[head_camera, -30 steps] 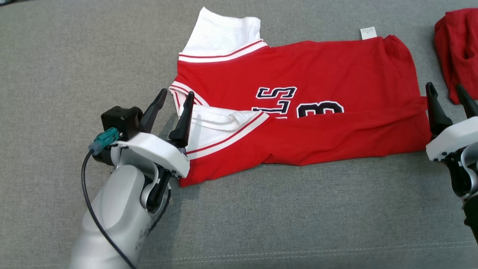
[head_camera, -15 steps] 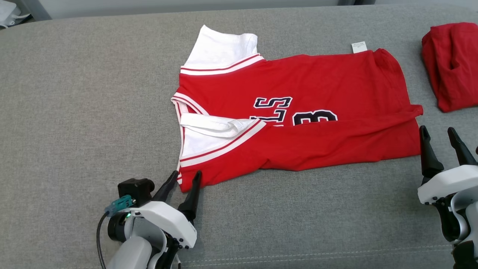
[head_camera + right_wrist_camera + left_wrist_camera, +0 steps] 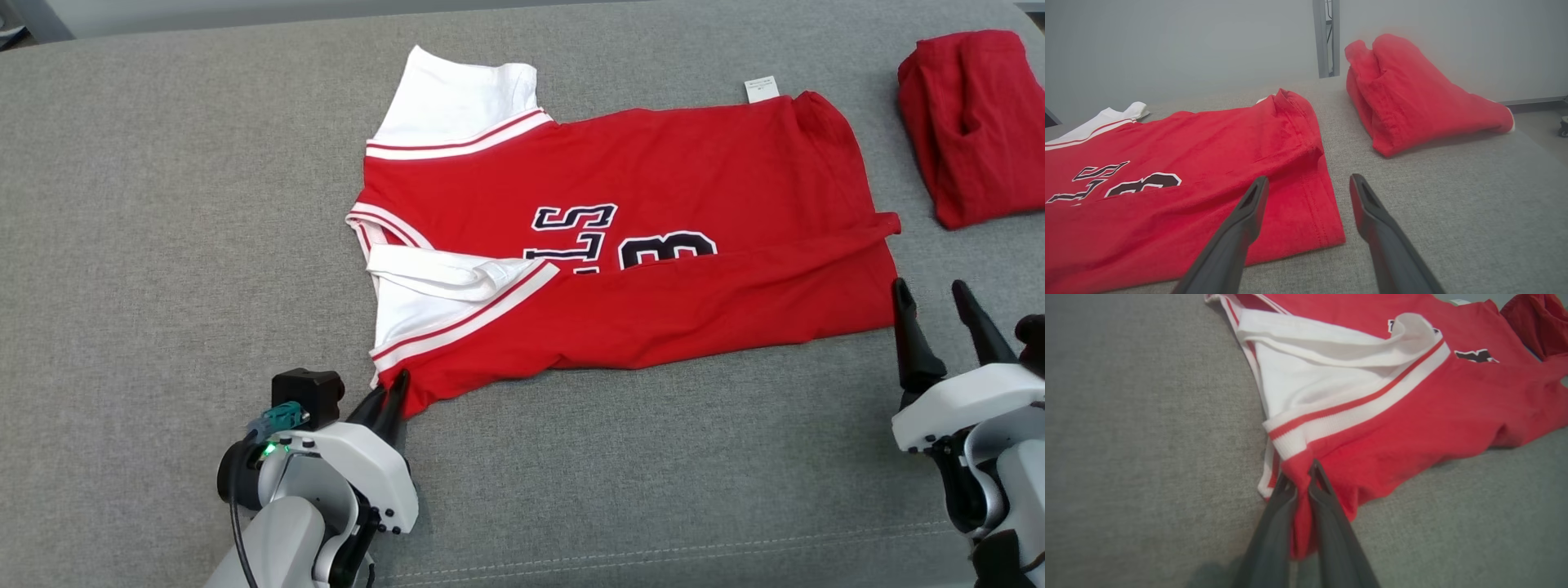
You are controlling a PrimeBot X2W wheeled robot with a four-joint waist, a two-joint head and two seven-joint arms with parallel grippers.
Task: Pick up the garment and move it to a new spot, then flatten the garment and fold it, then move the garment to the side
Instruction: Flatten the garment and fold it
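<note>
**Head view.** Shows the garment [image 3: 653, 163], a red jersey with white sleeves and dark lettering, spread flat mid-way across the gray bench [image 3: 163, 204], with its near long edge folded up over the print. Clamps the near-left red corner with the left tool [image 3: 392, 388], fingers drawn together on the cloth. Half a second back, had those fingers spread at this same corner. A second back, had them up beside the folded white sleeve [image 3: 424, 282]. Holds the right tool [image 3: 928, 287] wide apart just off the near-right hem corner, as before. Has shifted as a whole picture since then, so reads as camera motion, not cloth motion. Also takes in a second red cloth [image 3: 971, 122] bunched at the far right, apart from the jersey, and a small white label [image 3: 760, 88] poking out at the far hem.

**Left wrist view.** Confirms the pinch of the left tool [image 3: 1300, 477] on a ridge of red fabric squeezed up between its fingers, just below the red-and-white striped band of the garment [image 3: 1412, 408]. Places the white sleeve [image 3: 1323, 375] beyond, folded back on itself.

**Right wrist view.** Looks between the spread fingers of the right tool [image 3: 1308, 181] toward the hem corner of the garment [image 3: 1208, 139], left fingertip over red cloth, right fingertip over bare bench [image 3: 1453, 204]. Neither touches. Sets the second red cloth [image 3: 1412, 102] farther off, before a pale wall and a metal post [image 3: 1326, 36].
</note>
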